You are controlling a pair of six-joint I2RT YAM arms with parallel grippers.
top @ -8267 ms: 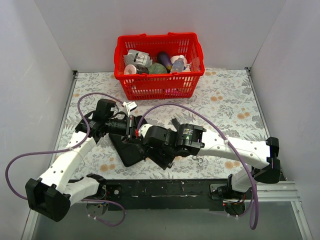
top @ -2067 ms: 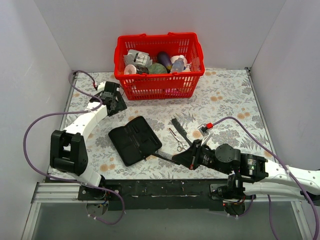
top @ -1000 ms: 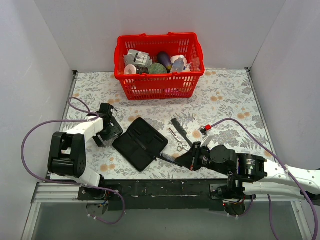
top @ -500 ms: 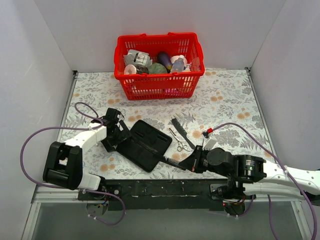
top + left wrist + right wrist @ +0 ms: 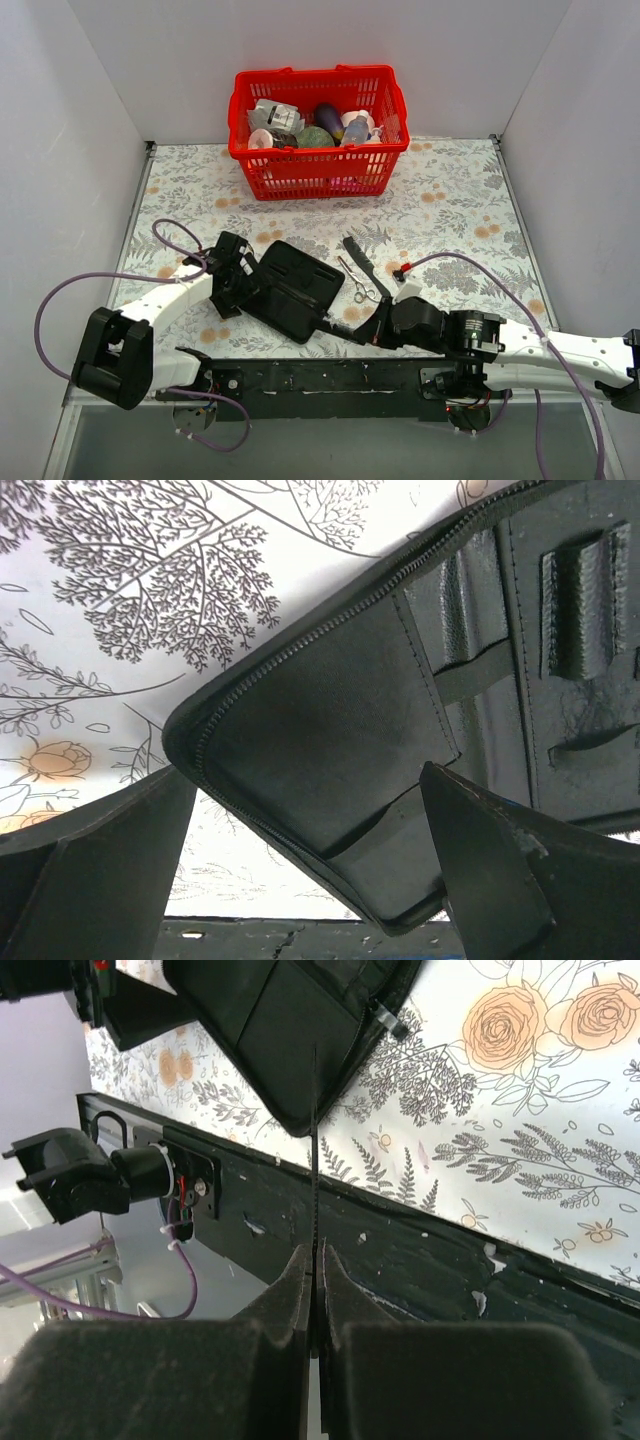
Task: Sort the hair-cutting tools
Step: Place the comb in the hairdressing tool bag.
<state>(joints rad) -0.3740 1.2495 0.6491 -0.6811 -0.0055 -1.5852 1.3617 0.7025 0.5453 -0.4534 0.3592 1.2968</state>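
Observation:
My right gripper (image 5: 362, 330) (image 5: 315, 1255) is shut on a thin black comb (image 5: 315, 1160) (image 5: 338, 326), seen edge-on. The comb's far end reaches over the near corner of the open black case (image 5: 300, 285) (image 5: 300, 1030). Silver scissors (image 5: 358, 285) lie on the flowered cloth just right of the case, with another narrow black comb (image 5: 355, 252) beside them. My left gripper (image 5: 243, 280) (image 5: 310, 880) stands open at the case's left side. In the left wrist view, a corner of the case (image 5: 330, 740) lies between its two fingers.
A red plastic basket (image 5: 315, 172) with bottles and packets stands at the back centre. The black mounting rail (image 5: 330, 378) (image 5: 420, 1260) runs along the table's near edge, right under my right gripper. White walls close in the left, right and back.
My left gripper has come in from the left against the case, which has slid and turned a little to the right. My right arm has shifted left with the comb.

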